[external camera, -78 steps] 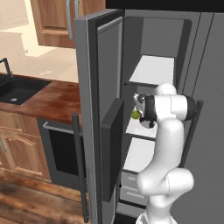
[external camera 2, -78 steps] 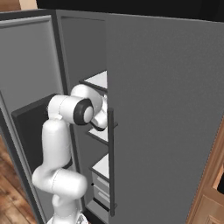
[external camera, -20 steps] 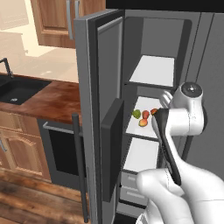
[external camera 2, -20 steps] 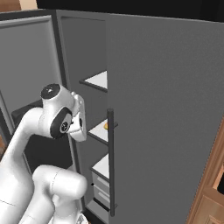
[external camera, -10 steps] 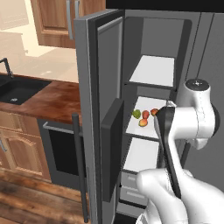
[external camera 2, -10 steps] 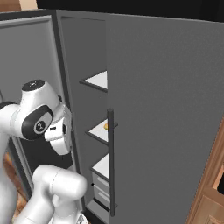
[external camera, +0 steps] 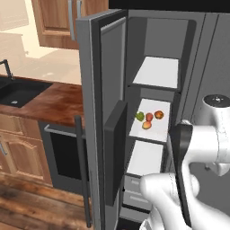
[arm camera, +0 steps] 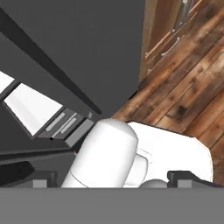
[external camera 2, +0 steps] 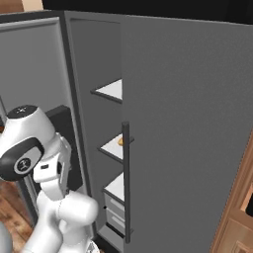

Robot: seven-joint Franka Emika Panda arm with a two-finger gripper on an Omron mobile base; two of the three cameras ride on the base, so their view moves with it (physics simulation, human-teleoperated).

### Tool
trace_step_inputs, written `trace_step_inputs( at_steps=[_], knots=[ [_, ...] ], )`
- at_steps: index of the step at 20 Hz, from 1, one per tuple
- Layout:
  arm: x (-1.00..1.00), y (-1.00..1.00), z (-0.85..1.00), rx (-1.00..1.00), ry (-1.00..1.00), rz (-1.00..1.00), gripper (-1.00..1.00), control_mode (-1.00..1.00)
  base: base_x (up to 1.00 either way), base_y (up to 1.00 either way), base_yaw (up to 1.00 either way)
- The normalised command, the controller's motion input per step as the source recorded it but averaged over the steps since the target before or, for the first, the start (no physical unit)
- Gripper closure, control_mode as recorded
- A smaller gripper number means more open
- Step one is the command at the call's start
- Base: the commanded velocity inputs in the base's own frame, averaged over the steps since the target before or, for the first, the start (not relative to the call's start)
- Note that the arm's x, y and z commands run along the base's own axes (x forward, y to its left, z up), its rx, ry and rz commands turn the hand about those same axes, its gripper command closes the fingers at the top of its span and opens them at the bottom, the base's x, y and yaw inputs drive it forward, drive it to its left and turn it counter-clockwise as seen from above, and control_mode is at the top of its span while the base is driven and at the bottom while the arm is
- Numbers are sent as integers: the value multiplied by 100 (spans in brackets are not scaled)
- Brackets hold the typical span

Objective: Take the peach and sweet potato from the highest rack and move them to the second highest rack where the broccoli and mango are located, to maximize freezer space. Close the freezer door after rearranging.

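Note:
The freezer door stands wide open. The highest rack shows a bare white surface. On the second highest rack the green broccoli lies with three reddish-orange pieces beside it: peach, sweet potato and mango, too small to tell apart. My arm is drawn back outside the freezer, in front of the closed right door. My gripper is open and holds nothing; its dark fingertips stand far apart and it points down at my own base and the floor.
The closed right door with its long handle fills the right side. Below the racks are freezer drawers. A wooden counter with a sink and an oven lie left of the open door.
My arm has swung back from the shelves and away from the freezer opening, and the hand has turned downward. The food on the second rack has not moved.

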Motion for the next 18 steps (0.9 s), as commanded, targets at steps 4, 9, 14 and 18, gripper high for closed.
trace_step_inputs(
  at_steps=[4,9,14,18],
  knots=[
    [0,0,0,0,0,0,-100,100,-80,53,-30],
    [0,0,0,0,0,0,-100,100,-61,98,-54],
    [0,0,0,0,0,0,-100,100,-51,100,-59],
    [0,0,0,0,0,0,-100,100,-40,100,-58]
  ],
)
